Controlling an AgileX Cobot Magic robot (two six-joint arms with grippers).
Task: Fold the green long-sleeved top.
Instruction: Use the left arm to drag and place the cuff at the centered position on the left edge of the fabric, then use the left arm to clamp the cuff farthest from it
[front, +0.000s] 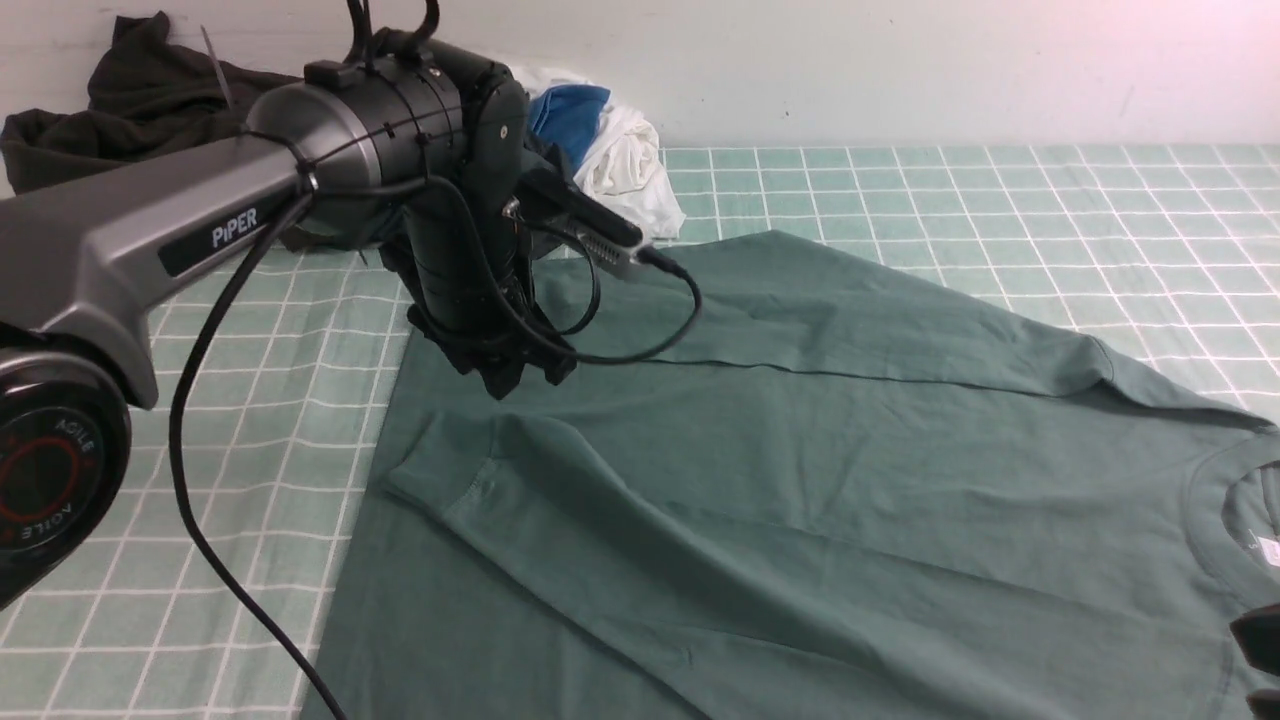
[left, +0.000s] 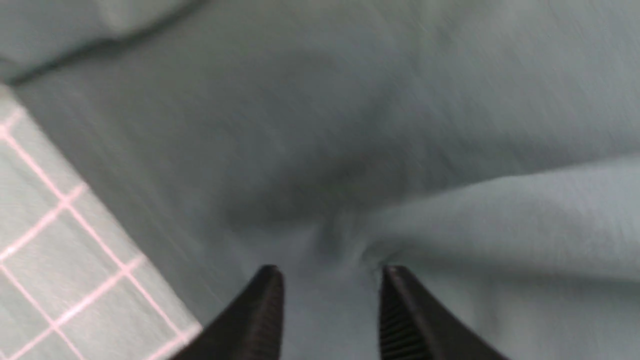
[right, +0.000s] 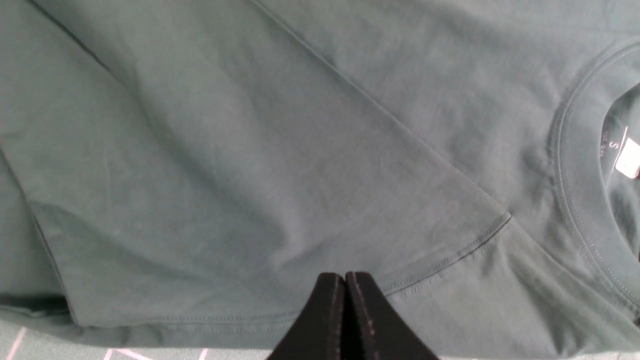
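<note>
Looming nearest at the left, the left arm (front: 120, 250) reaches forward. The left gripper (front: 515, 375) points down at the top (front: 800, 450), fingers (left: 265, 310) spread apart and gripping nothing. They do not touch the fabric. The right gripper (right: 345, 285) is clenched empty above the top, which lies spread on the checked cloth (front: 250, 480), one sleeve (front: 560, 500) folded across its body, collar (front: 1200, 520) to the right. Bundled clothes (front: 620, 160) sit behind.
</note>
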